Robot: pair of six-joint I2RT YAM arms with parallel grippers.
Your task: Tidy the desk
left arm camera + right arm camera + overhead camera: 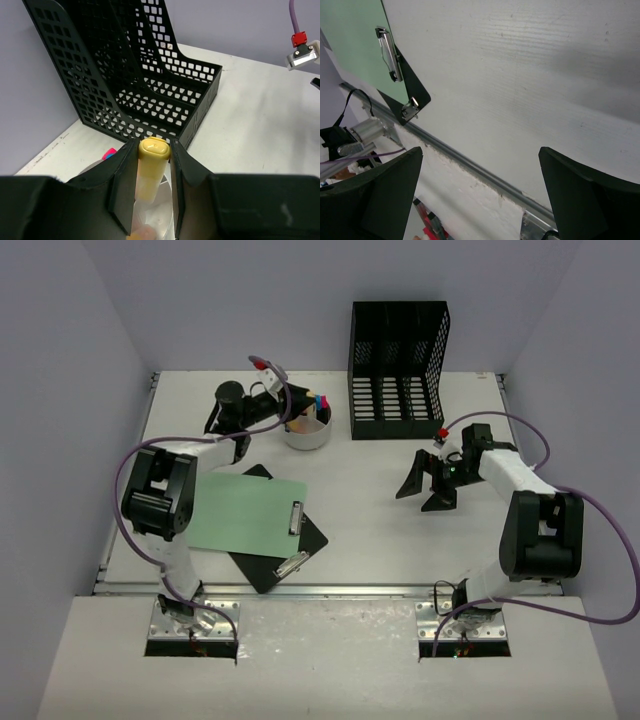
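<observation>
The left hand [153, 146] clamps a yellow marker [150, 185] lengthwise, pointing down into the cup [305, 440] just below. The right hand [425, 492] hangs wide open and empty over the tabletop [380, 520], well apart.

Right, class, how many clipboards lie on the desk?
2. The green clipboard lies on the desk, left side; the black clipboard lies partly under it, skewed. More could hide beneath.

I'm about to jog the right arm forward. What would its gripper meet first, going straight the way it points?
Probably the bare desk: the right gripper, jaws open, tilts down at white tabletop near the rail, with the black clipboard off to one side. Depth is hard to judge.
</observation>
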